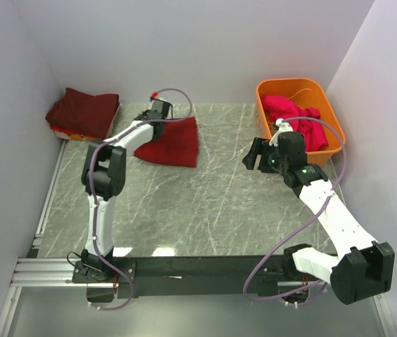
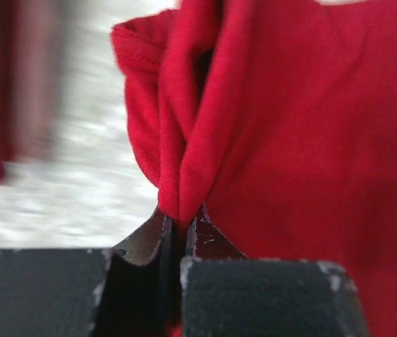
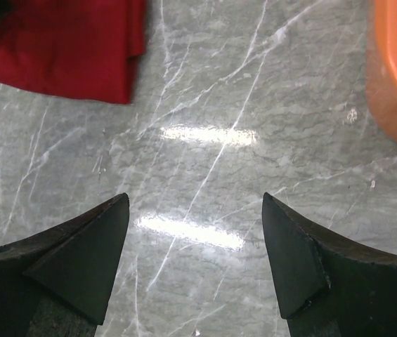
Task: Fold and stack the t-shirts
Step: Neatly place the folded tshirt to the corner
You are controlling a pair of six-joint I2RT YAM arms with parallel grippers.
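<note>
Evidently the left tool (image 2: 182,214) clamps a bunched edge of the red shirt (image 2: 289,140) — a hold for folding it; the right tool (image 3: 194,199) hangs beside the tub (image 1: 291,82), jaws apart, empty.

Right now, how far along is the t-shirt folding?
Done: a folded maroon stack sits in the far-left corner. In hand: the left gripper pinches a fold of the red shirt on the table. Left: the pink shirt lies crumpled in the orange tub; the right gripper hangs open, empty.
</note>
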